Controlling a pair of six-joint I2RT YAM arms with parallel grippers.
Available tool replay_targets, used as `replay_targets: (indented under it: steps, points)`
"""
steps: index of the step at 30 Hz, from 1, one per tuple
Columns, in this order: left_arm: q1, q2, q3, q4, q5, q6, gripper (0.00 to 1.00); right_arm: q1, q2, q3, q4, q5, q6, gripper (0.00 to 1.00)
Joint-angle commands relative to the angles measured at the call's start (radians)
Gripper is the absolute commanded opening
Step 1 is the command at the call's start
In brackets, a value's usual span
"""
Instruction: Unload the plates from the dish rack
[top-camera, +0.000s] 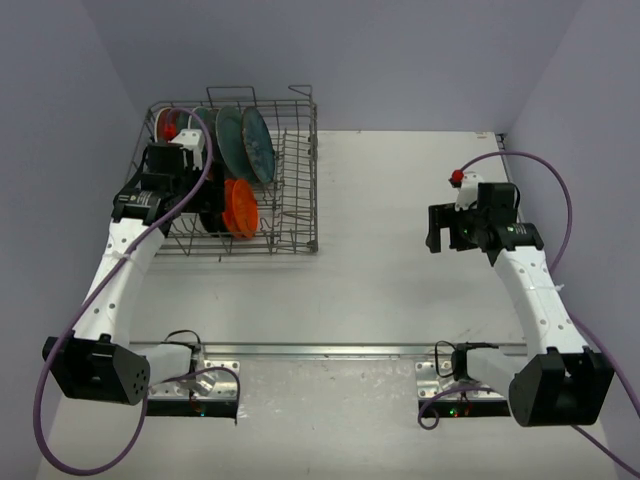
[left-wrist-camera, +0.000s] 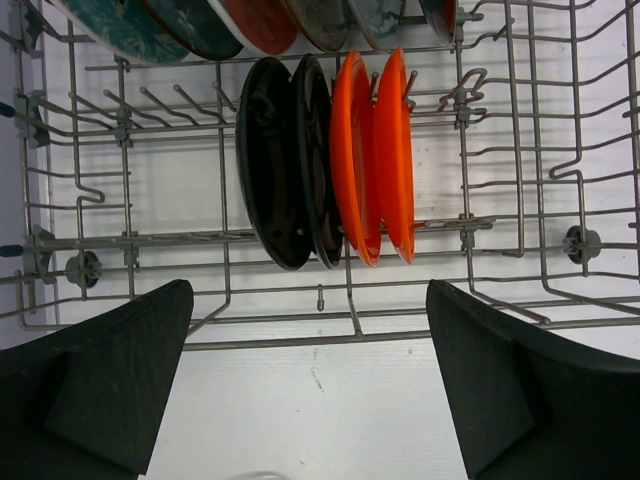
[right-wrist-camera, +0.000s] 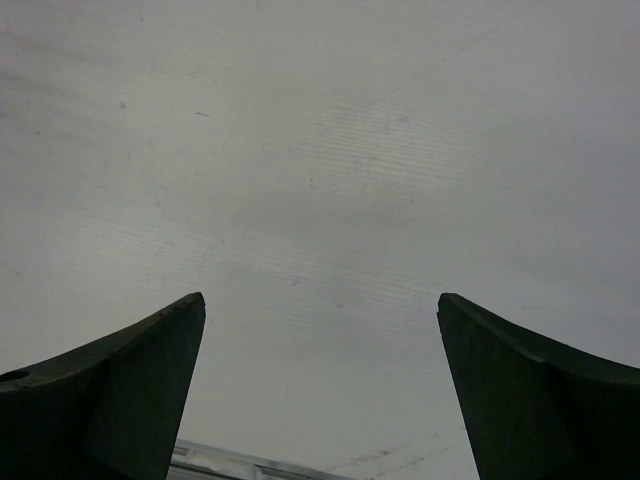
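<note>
1. Top external view: a white table (top-camera: 380, 270) fills the floor of a small booth, closed in by plain pale lilac-grey walls (top-camera: 400, 60) on the left, right and far sides.
2. A metal rail (top-camera: 330, 350) runs across the near edge of the table between the two arm bases, and purple cables (top-camera: 569, 215) loop from each arm.
3. At the far left corner of the table stands the dish rack (top-camera: 297, 188), a grey wire basket with upright tines.
4. Its far row holds the large plates (top-camera: 256, 148) on edge, teal and grey-blue with a red one further left. The right part of the rack shows only bare tines.
5. In the near row, two black plates (left-wrist-camera: 270, 170) stand on edge just left of two orange plates (left-wrist-camera: 355, 150), all four packed close together.
6. Over the left side of the rack hangs the left gripper (left-wrist-camera: 308, 290). Its fingers are spread wide apart and hold nothing, with the black and orange plates lying beyond them.
7. Well apart from the rack, the right gripper (right-wrist-camera: 320, 300) hangs over bare table at the right, its fingers likewise spread and holding nothing.
8. Beneath it the table top is matt white, with faint scuffs and fine streaks.
</note>
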Motion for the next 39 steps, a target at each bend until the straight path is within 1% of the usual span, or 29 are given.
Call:
replay_targets:
  steps: [1,6,7,8,12,14,18,20,22,25,27,30,33,39]
  points:
    - [-0.005,-0.029,0.008,0.067,-0.006,-0.008,1.0,-0.003,0.008,0.051,0.034,-0.011,0.019,0.99]
    - [-0.008,0.077,0.136,0.034,-0.107,-0.018,1.0,-0.003,0.024,0.045,0.046,-0.007,0.013,0.99]
    - [-0.008,0.1,0.201,0.023,-0.116,-0.059,1.0,-0.003,0.029,0.043,0.046,-0.007,0.016,0.99]
    - [-0.012,0.124,0.239,0.009,-0.123,-0.069,1.0,-0.003,0.035,0.043,0.046,-0.008,0.018,0.99]
    - [-0.078,0.264,0.442,-0.043,-0.196,-0.125,1.0,-0.003,0.058,0.048,0.052,-0.016,0.032,0.99]
    - [-0.118,0.342,0.548,-0.054,-0.235,-0.137,0.97,-0.003,0.069,0.051,0.053,-0.019,0.041,0.99]
    - [-0.172,0.454,0.683,-0.053,-0.312,-0.113,0.95,-0.001,0.081,0.048,0.055,-0.02,0.044,0.99]
    - [-0.178,0.502,0.777,-0.053,-0.312,-0.11,0.9,-0.001,0.088,0.048,0.052,-0.02,0.042,0.99]
    - [-0.18,0.586,0.859,-0.036,-0.309,-0.108,0.85,-0.001,0.093,0.048,0.049,-0.014,0.042,0.99]
    - [-0.18,0.658,0.927,-0.023,-0.322,-0.113,0.82,-0.001,0.1,0.049,0.048,-0.01,0.045,0.99]
    - [-0.18,0.705,0.945,-0.02,-0.339,-0.128,0.81,-0.001,0.106,0.051,0.047,-0.008,0.049,0.99]
    - [-0.18,0.746,0.924,-0.012,-0.38,-0.172,0.79,-0.001,0.117,0.055,0.045,-0.011,0.054,0.99]
    - [-0.18,0.803,0.909,-0.01,-0.38,-0.2,0.78,-0.001,0.132,0.062,0.043,-0.016,0.059,0.99]
    - [-0.175,0.904,0.916,-0.024,-0.405,-0.238,0.7,-0.001,0.148,0.062,0.044,-0.007,0.059,0.99]
